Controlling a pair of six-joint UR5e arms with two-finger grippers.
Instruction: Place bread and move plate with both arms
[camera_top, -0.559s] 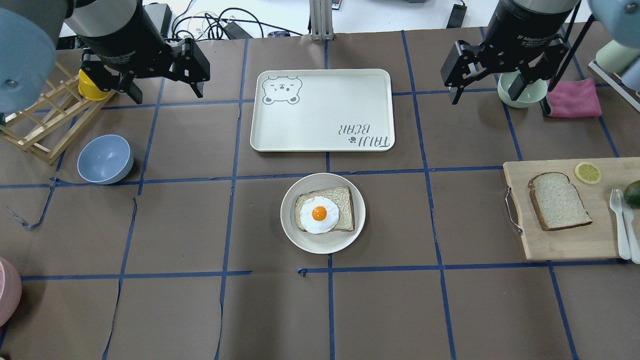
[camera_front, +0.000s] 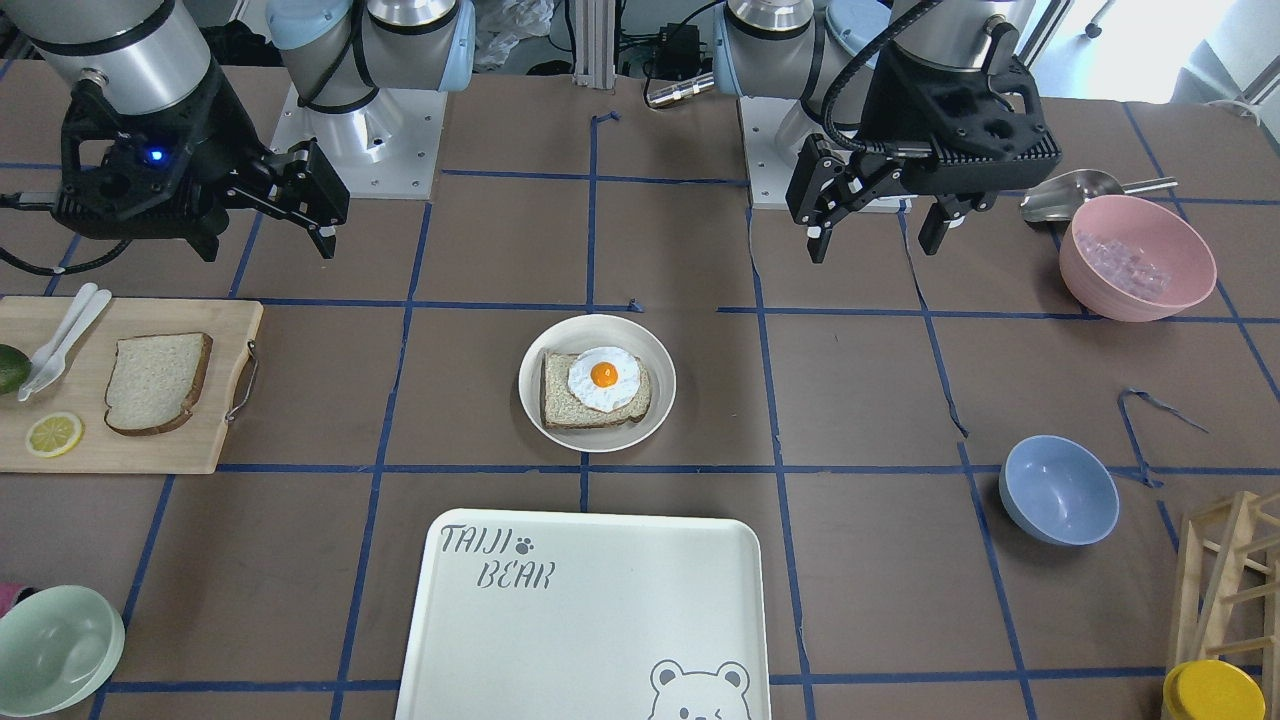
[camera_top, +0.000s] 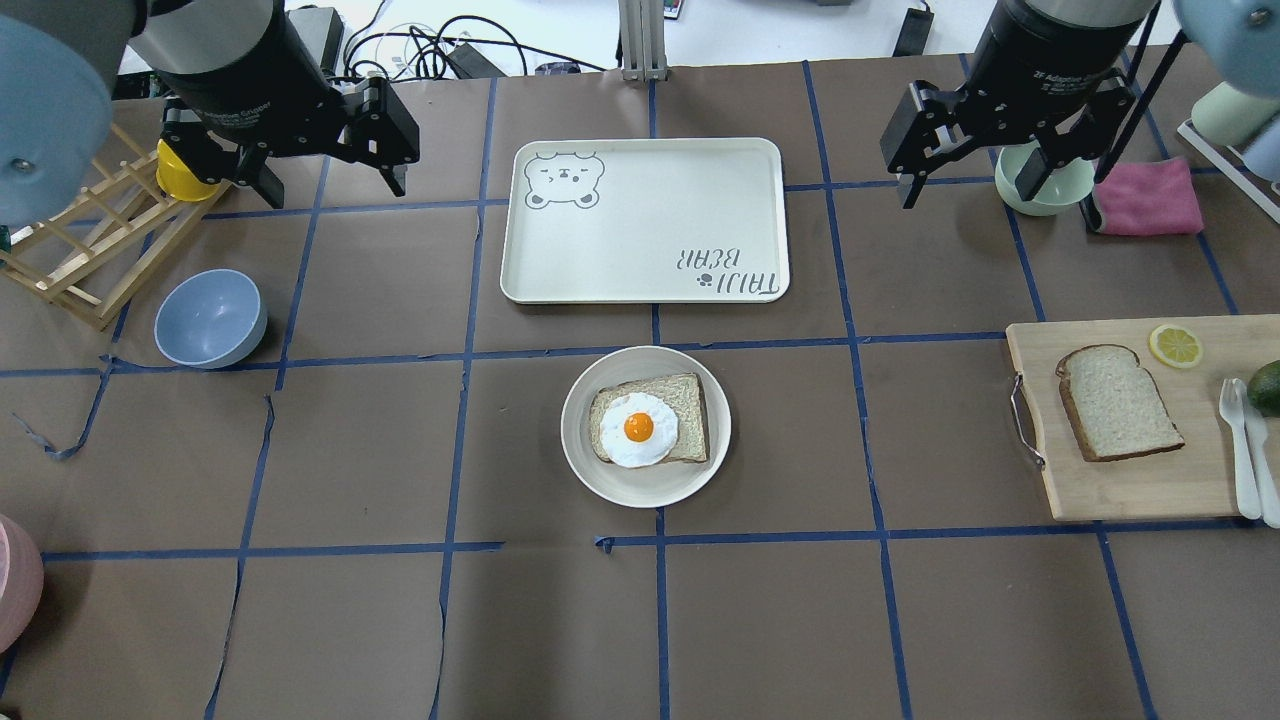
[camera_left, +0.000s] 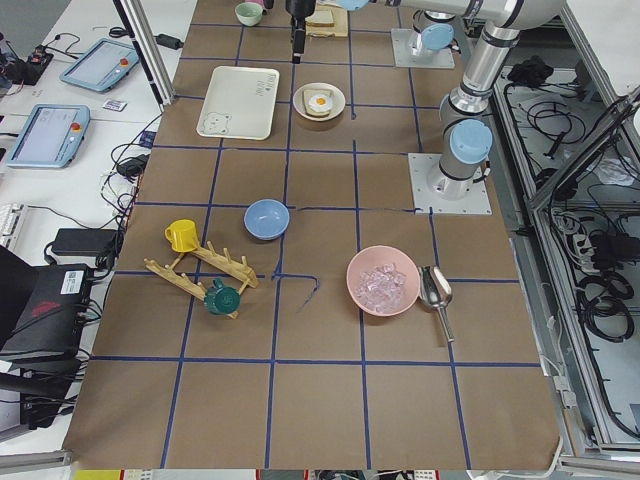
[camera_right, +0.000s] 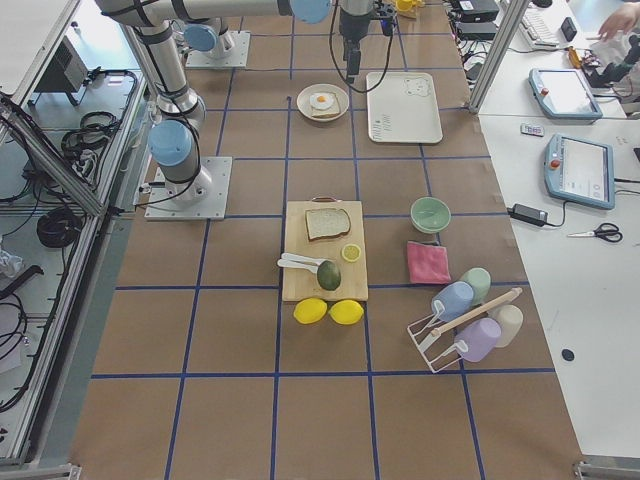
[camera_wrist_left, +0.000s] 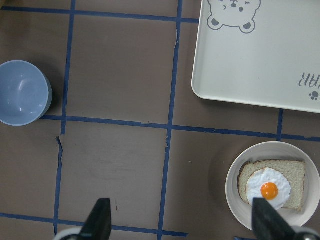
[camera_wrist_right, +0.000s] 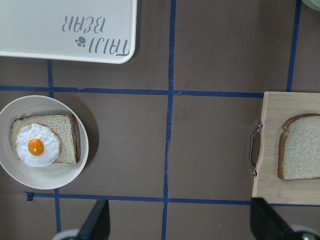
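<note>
The bread (camera_top: 1118, 402), a plain slice with a brown crust, lies on a wooden cutting board (camera_top: 1130, 485) at the right; it also shows in the right wrist view (camera_wrist_right: 300, 147). The round cream plate (camera_top: 645, 487) sits at the table's middle and carries a darker slice with a fried egg (camera_top: 640, 428). My left gripper (camera_top: 333, 188) is open and empty, high over the far left. My right gripper (camera_top: 968, 195) is open and empty, high over the far right, apart from the bread. In the front view the left gripper (camera_front: 872, 245) is on the right and the right gripper (camera_front: 265, 245) on the left.
The TAIJI BEAR tray (camera_top: 645, 220) lies just beyond the plate. A blue bowl (camera_top: 210, 318), a wooden rack (camera_top: 90, 250) and a yellow cup (camera_top: 180, 180) stand at the left. A green bowl (camera_top: 1060, 195) and pink cloth (camera_top: 1150, 195) are far right. A lemon slice, cutlery and avocado share the board.
Almost nothing differs: both grippers have shifted only very slightly and stay open. The bread and the plate have not moved.
</note>
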